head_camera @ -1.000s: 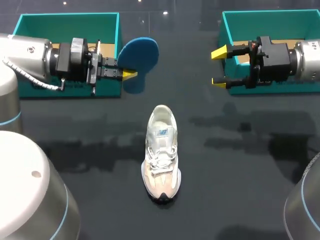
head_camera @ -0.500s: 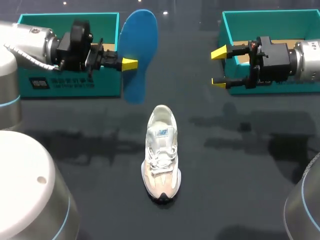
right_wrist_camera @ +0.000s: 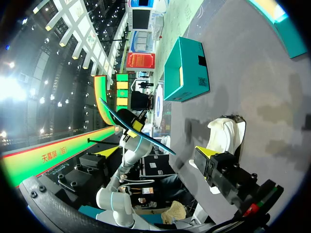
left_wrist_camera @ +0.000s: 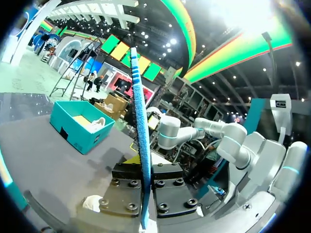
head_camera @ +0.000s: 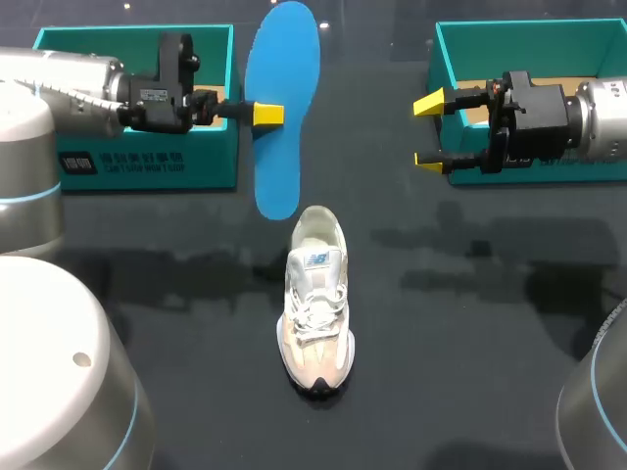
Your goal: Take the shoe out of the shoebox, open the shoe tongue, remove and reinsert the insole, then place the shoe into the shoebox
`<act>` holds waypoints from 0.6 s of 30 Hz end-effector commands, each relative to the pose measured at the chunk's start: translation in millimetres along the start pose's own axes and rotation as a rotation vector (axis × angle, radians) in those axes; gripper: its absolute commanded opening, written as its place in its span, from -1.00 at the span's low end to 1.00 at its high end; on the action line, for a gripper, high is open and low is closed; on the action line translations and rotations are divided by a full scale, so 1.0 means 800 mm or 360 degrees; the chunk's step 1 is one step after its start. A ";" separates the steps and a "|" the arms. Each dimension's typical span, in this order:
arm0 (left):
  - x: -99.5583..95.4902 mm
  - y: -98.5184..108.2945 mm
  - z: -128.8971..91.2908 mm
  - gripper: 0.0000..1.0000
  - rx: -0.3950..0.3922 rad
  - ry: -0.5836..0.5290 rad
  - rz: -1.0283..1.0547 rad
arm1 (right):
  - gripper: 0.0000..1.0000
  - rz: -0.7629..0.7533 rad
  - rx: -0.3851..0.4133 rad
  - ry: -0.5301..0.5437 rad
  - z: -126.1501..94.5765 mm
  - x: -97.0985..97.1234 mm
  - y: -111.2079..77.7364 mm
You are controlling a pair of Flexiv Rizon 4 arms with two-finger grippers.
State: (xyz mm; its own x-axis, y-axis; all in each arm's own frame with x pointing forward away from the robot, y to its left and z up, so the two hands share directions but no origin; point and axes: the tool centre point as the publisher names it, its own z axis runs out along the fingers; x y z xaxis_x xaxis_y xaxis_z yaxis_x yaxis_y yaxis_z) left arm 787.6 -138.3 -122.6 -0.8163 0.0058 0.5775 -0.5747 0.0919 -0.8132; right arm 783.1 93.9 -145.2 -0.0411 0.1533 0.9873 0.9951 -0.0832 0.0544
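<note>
- Swung round and carried toward the table's middle over the last second: flat blue foam insole, earlier only a short rounded patch beside the left teal cardboard shoebox, now seen at full length with its lower end near the shoe's heel.
- Pinched at mid-length by the left gripper, a yellow tip on each face; seen edge-on between the fingers in the left wrist view.
- Standing on its sole on the dark table, outside both boxes: white and beige lace-up sneaker, opening toward the insole.
- Spread wide on nothing: right gripper, held before the right teal shoebox, well apart from the sneaker and unmoved.
- Probably about to feed the insole back in.
- Could buckle or fold at the collar, since thin foam is gripped far from its leading end.
- Could push the sneaker along or tip it, with nothing bracing it.
- Could catch on the tongue if not lifted clear.
</note>
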 end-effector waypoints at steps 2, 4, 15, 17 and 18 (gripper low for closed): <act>0.008 0.000 0.001 -1.00 -0.0003 -0.0058 -0.0162 | 1.00 0.0001 -0.0001 -0.0004 0.000 0.000 -0.001; 0.008 0.000 0.001 -1.00 -0.0003 -0.0058 -0.0162 | 1.00 0.0001 -0.0001 -0.0004 0.000 0.000 -0.001; -0.012 0.021 0.021 -1.00 0.0066 -0.0130 -0.0801 | 1.00 0.0001 -0.0001 -0.0004 0.000 0.000 -0.001; -0.016 0.023 0.023 -1.00 0.0108 -0.0148 -0.0926 | 1.00 0.0001 -0.0001 -0.0004 0.000 0.000 -0.001; -0.020 0.023 0.024 -1.00 0.0126 -0.0163 -0.0969 | 1.00 0.0001 -0.0001 -0.0004 0.000 0.000 -0.001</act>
State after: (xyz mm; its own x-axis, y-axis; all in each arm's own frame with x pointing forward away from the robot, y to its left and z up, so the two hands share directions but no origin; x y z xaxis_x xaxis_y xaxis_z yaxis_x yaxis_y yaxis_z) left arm 787.7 -149.3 -144.0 -0.4515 -0.1031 0.8863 -0.8919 0.0235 -0.4517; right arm 783.1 93.9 -145.2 -0.0411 0.1532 0.9873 0.9951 -0.0831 0.0543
